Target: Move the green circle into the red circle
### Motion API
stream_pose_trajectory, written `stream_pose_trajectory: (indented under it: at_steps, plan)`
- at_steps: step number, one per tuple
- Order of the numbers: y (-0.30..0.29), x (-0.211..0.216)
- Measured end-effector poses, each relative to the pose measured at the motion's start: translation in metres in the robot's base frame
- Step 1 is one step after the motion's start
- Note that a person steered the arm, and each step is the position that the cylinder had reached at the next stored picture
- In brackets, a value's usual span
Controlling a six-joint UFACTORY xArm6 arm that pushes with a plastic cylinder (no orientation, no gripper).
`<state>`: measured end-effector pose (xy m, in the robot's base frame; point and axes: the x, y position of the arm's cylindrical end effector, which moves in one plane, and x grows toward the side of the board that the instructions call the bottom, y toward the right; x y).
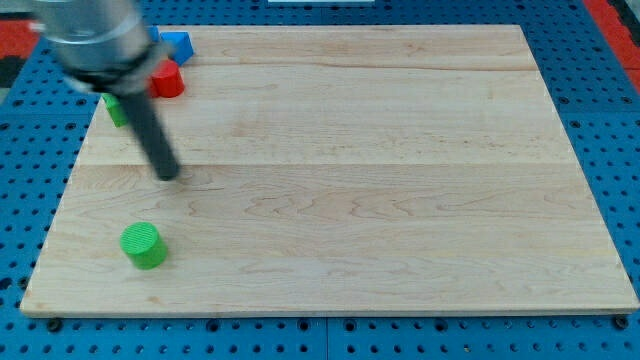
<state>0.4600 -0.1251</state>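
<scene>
The green circle (143,246) is a short green cylinder near the board's bottom left. The red circle (167,81) is a red cylinder near the top left corner, partly hidden by the arm. My tip (168,175) rests on the board between them, above and slightly right of the green circle and well below the red circle. It touches neither block.
A blue block (177,45) sits just above the red circle at the top left corner. Another green block (116,108) lies left of the rod, partly hidden behind it. The wooden board (400,180) lies on a blue pegboard.
</scene>
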Motion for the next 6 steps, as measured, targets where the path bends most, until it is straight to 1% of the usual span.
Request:
stream_pose_trajectory:
  at_steps: [1, 2, 3, 4, 5, 6]
  plan:
    - [0.114, 0.042]
    - [0.093, 0.149]
    - [0.001, 0.155]
    - [-0.052, 0.11]
    - [-0.075, 0.076]
    - [-0.079, 0.053]
